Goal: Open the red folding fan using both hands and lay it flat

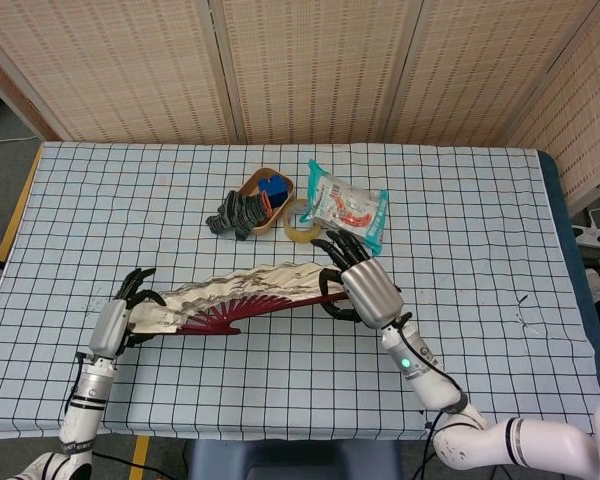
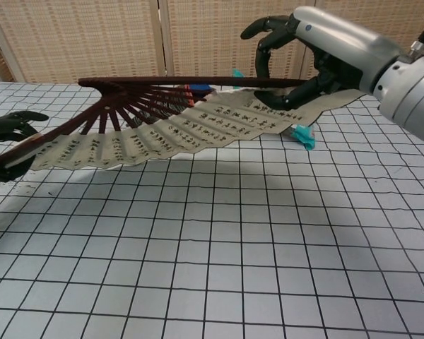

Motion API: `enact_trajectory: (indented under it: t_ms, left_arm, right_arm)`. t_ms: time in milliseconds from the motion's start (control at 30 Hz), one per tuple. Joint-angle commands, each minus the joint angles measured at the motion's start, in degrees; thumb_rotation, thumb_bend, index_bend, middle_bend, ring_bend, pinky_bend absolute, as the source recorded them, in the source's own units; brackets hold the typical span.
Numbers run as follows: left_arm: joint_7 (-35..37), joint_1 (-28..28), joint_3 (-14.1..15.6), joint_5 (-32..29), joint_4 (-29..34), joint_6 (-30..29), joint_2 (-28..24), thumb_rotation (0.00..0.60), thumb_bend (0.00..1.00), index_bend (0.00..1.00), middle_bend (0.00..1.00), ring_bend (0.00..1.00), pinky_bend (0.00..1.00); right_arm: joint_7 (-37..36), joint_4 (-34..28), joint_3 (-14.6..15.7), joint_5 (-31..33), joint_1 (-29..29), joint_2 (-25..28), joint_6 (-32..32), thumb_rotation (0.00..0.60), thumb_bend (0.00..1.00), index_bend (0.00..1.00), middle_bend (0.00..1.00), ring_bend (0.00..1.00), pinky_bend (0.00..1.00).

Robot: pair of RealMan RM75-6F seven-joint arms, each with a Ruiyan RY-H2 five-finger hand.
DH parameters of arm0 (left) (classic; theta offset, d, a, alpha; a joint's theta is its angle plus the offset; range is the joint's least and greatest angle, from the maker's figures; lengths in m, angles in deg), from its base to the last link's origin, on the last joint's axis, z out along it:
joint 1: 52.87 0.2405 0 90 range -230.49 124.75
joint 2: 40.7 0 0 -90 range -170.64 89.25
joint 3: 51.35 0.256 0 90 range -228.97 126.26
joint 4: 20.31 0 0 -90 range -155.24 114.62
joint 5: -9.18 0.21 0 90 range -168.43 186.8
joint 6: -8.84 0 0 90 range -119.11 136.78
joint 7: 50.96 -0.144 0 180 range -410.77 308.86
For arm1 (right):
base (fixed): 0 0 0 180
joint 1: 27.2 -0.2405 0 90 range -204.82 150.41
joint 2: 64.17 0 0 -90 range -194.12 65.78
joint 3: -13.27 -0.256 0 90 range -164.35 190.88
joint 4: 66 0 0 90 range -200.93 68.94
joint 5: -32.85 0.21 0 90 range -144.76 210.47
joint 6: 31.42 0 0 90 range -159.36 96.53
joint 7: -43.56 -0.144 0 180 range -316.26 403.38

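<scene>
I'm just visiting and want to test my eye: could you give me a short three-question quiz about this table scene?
1. True or false: the red folding fan with dark wooden ribs is spread open.
2. Which hand holds the fan's end nearest the teal-edged plastic snack packet: A) the left hand, B) the right hand?
3. Fill in: the yellow roll of tape lies just in front of the snack ____.

Key: 1 true; 2 B; 3 packet.

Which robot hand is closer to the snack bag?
The right hand, holding the fan by its right end. The snack bag lies just beyond it on the table. The left hand holds the fan's other end, far off at the left.
</scene>
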Motion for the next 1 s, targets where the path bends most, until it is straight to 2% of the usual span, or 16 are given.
enact_trajectory:
  t_ms: [33,100,233,367,567,633,700,800,933,1000]
  left_arm:
    - [-1.5,-0.2,0.9,1.7,-3.5,-1.1,0.6,0.600,0.48,0.35,0.08,0.00,0.17]
    - [-4.9,-0.3,2.2,3.7,-9.4,-2.7,2.1,0.600,0.47,0.30,0.08,0.00,0.17]
    - [-3.3,-0.4,3.9,4.9,-13.9,-2.3,3.6,0.600,0.48,0.24,0.06,0.00,0.17]
    - [-5.7,-0.5,6.7,8.1,-20.2,-3.8,5.0,0.600,0.47,0.02,0.00,0.00,0.17]
    - [-1.7,-0.3,10.1,10.2,-23.1,-2.6,4.6,0.600,0.47,0.00,0.00,0.00,0.16]
    - [2.8,-0.9,12.5,12.1,-22.6,-1.5,3.0,0.600,0.47,0.00,0.00,0.00,0.15]
    - [12.0,-2.0,15.2,14.0,-21.5,0.3,0.5,0.600,0.47,0.00,0.00,0.00,0.13]
    - [23.8,-2.8,15.6,13.3,-20.2,1.1,-2.0,0.600,0.46,0.00,0.00,0.00,0.11]
    - [42.8,-3.1,15.7,11.9,-16.7,1.1,-6.4,0.600,0.46,0.00,0.00,0.00,0.12]
    - [46.3,-3.8,16.8,12.5,-16.7,2.4,-9.0,0.600,0.46,0.00,0.00,0.00,0.12]
  right_arm:
    - [0.6,0.3,1.6,-2.9,1.1,0.3,-1.7,0.600,0.41,0.74,0.11,0.00,0.00]
    - [0.3,0.1,2.9,-5.1,2.3,1.0,-3.3,0.600,0.40,0.73,0.11,0.00,0.00]
    - [1.5,0.3,5.7,-7.5,3.6,1.7,-3.2,0.600,0.40,0.65,0.11,0.00,0.00]
    - [3.7,-0.8,8.2,-9.1,4.3,3.7,-1.4,0.600,0.40,0.42,0.09,0.00,0.00]
    - [10.2,-2.4,12.0,-8.4,5.7,6.0,2.4,0.600,0.40,0.03,0.00,0.00,0.00]
    - [11.9,-3.3,13.2,-8.1,5.9,7.1,4.1,0.600,0.38,0.00,0.00,0.00,0.00]
    - [13.8,-4.8,14.1,-7.4,5.8,8.7,6.0,0.600,0.34,0.00,0.00,0.00,0.00]
    - [18.4,-6.7,14.8,-5.3,5.5,11.3,8.8,0.600,0.25,0.00,0.00,0.00,0.00]
    - [28.1,-10.3,15.9,2.6,4.9,15.0,13.8,0.600,0.16,0.00,0.00,0.00,0.00]
    - [33.5,-11.5,16.5,7.5,4.6,16.2,15.3,0.600,0.15,0.00,0.00,0.00,0.00]
